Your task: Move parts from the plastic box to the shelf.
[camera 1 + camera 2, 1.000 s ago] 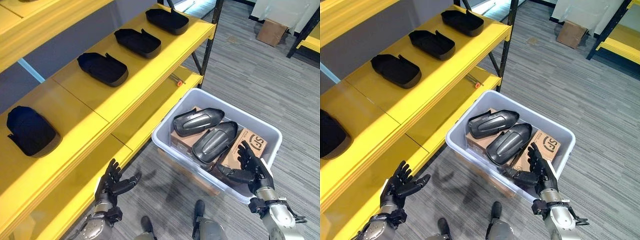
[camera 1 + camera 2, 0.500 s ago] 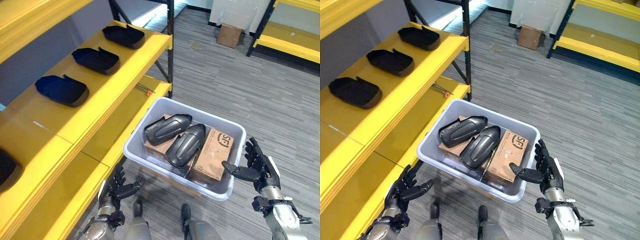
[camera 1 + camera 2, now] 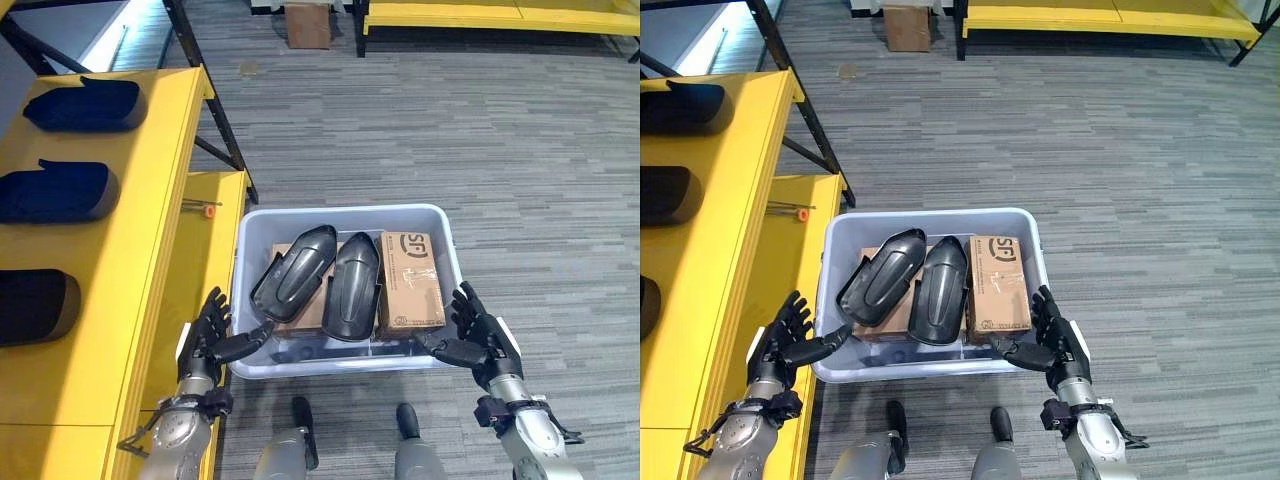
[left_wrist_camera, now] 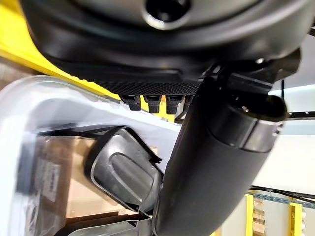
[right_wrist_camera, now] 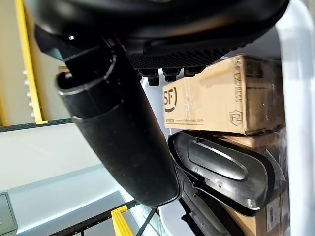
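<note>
Lying lengthwise in the plastic box (image 3: 246,290), two dark parts (image 3: 295,273) were noted between the left robot hand (image 3: 208,336) and right robot hand (image 3: 478,334), fingers spread; left nearer.

The floor (image 3: 520,160) is grey striped carpet. On a cardboard box on it stands the plastic box (image 3: 446,255), just beside the yellow shelf (image 3: 150,250). On the shelf's upper board, left of the box, lie three dark parts (image 3: 55,190) in a row; a small orange-tipped tool (image 3: 202,208) lies on its lower board.
</note>
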{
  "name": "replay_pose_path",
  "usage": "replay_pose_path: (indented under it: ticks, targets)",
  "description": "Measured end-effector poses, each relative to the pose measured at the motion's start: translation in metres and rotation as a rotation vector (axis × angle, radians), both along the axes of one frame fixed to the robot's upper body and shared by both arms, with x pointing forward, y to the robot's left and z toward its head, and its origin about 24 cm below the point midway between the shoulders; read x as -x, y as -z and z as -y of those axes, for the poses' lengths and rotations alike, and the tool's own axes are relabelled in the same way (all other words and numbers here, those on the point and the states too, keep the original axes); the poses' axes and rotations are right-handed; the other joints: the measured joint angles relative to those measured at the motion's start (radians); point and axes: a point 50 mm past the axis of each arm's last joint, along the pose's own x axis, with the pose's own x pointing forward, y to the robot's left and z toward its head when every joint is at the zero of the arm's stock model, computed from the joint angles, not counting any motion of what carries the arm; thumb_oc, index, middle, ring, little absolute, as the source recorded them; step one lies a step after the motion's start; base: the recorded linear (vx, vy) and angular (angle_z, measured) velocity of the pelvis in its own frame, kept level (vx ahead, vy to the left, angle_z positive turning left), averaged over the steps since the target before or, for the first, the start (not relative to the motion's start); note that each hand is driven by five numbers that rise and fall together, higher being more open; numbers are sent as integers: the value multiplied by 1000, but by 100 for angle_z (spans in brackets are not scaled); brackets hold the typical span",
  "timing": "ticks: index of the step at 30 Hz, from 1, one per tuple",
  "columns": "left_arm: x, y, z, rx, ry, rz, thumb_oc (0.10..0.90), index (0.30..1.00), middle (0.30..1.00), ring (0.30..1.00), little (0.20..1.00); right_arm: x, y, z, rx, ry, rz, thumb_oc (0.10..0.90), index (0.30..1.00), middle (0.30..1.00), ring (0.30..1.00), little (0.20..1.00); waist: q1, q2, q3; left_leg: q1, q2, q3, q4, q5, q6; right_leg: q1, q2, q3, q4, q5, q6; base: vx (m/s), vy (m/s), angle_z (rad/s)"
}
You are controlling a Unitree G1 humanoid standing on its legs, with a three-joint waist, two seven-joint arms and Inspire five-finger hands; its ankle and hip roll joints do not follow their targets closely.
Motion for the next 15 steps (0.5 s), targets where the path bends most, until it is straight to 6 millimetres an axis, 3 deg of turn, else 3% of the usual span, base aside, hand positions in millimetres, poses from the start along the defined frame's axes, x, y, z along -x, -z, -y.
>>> replay_pose_path:
  ticks: [2,5,10,15]
  targets:
    - [5,3,-1,-1,-7,-15,900,1000,1000,1000,1000,-3,-2,-1,1,-5,12,900,1000,1000,1000,1000,-5,-2,1,-5,15,14,7,-8,-9,-17,14,10,0,6,18,-2,-27,-37]
    - [18,10,-5,-3,-26,-57,900,1000,1000,1000,1000,-11,-10,0,12,-15,47,900,1000,1000,1000,1000,8,-19,-1,-3,70,55,16,-15,-34,-45,30,-31,1,25,-1,27,-47,-53]
    - [22,15,3,16,5,-74,900,1000,1000,1000,1000,-11,-16,14,105,-14,45,900,1000,1000,1000,1000,-19,-19,-1,4,113,25,-10,7,-64,-15,76,-66,-42,50,-4,43,-59,4]
    - [17,10,10,27,47,-45,900,1000,1000,1000,1000,-21,-31,21,279,-57,83,900,1000,1000,1000,1000,-16,-8,-1,-4,123,9,-35,23,-76,-2,91,-87,-81,65,-13,-23,-91,9]
